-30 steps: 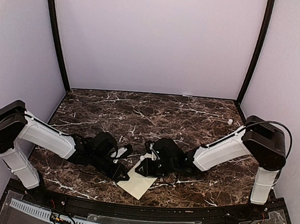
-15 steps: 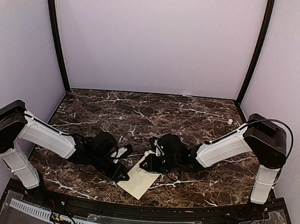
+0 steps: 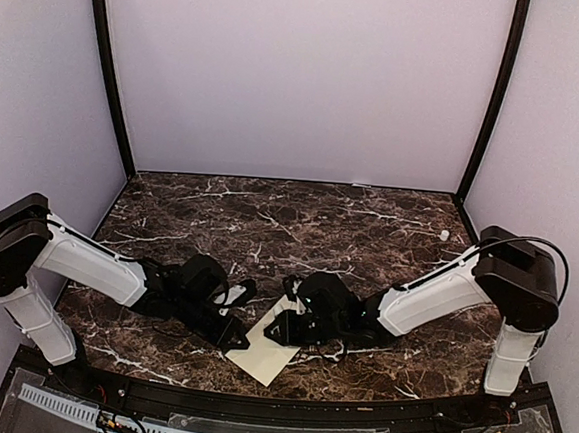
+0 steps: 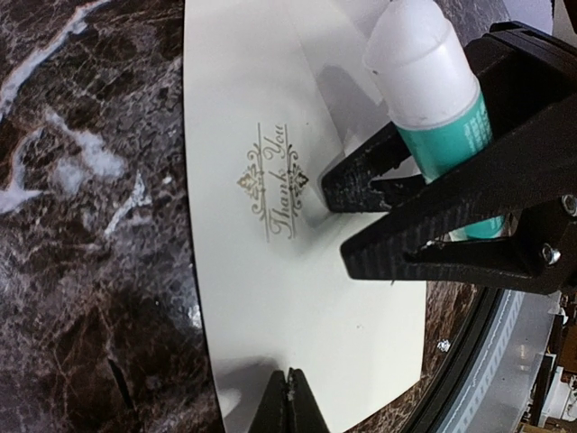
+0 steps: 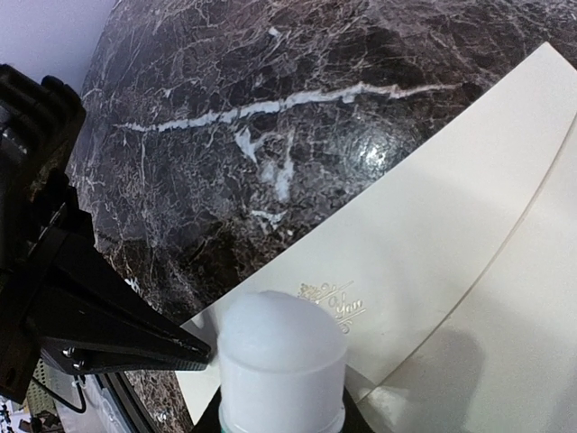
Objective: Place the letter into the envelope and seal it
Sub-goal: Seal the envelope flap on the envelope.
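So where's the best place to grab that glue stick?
The glue stick is a round tube, so it is probably best pinched across its teal barrel from the sides, just below the white glue tip. The right gripper holds it that way, which leaves the glue end free.

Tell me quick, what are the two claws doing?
Left gripper: closed, tips resting on the cream-beige paper envelope.
Right gripper: closed on a teal glue stick with its cap off.
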You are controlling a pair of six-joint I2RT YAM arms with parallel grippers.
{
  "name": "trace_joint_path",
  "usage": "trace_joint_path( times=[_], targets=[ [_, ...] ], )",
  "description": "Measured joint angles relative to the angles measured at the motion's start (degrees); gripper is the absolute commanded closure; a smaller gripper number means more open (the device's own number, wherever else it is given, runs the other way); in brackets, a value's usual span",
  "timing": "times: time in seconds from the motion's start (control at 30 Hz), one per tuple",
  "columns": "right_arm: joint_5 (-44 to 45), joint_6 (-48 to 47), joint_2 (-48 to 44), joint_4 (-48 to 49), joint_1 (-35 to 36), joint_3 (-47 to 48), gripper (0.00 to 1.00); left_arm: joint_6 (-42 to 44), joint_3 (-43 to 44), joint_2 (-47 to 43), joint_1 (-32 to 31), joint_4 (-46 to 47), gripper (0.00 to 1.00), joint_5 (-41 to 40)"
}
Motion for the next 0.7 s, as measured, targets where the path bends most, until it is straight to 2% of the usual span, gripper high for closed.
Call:
trace_joint_path(
  times=[0.7],
  targets=[
    [1.77, 0.37, -2.8, -1.49, -0.46, -2.71, 1.0, 0.31, 0.0, 0.0, 0.0, -0.02, 0.99, -0.22]
  ],
)
